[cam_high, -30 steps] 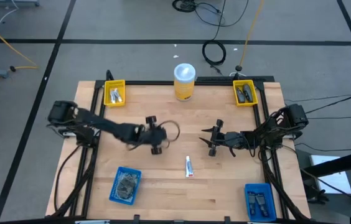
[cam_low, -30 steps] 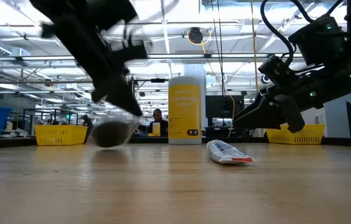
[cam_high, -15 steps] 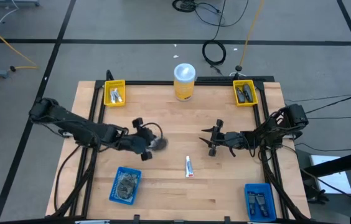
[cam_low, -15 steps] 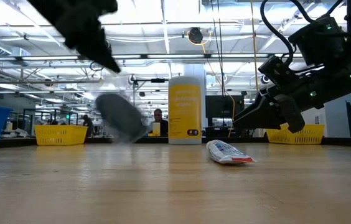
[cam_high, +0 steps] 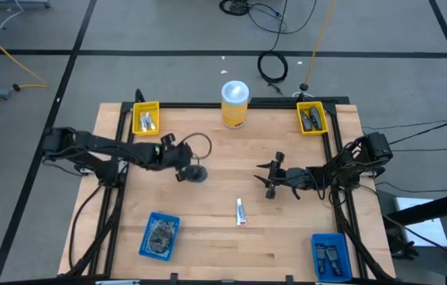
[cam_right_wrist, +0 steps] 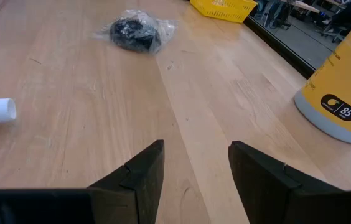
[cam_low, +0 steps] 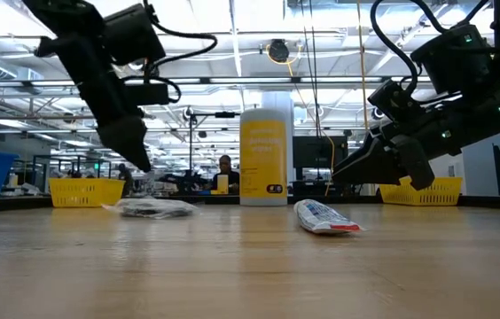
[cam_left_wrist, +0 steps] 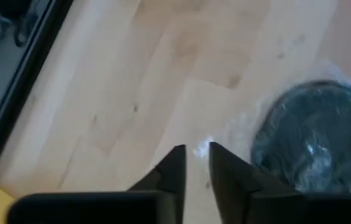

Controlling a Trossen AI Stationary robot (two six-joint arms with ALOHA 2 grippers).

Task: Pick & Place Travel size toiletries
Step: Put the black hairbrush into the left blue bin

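A dark round disc in a clear wrapper lies flat on the wood, left of the table's middle. My left gripper hangs just above its left edge. In the left wrist view its fingers stand a narrow gap apart beside the disc. A small white tube with a red end lies near the middle. My right gripper is open and hovers right of the middle, empty. My left gripper's fingertips stand at the edge of the clear wrapper, coming from above. I cannot tell whether they touch it. The disc itself lies on the table, outside the fingers.
A big yellow canister with a white lid stands at the far edge. Yellow bins sit in the far corners. Blue bins with items sit near the front corners. Bare wood lies between the arms.
My left gripper carried the wrapped disc through the air toward the table's left and far edge, at about the same height, and let it go. The disc, in the air half a second ago, now lies flat on the table beside the fingers.
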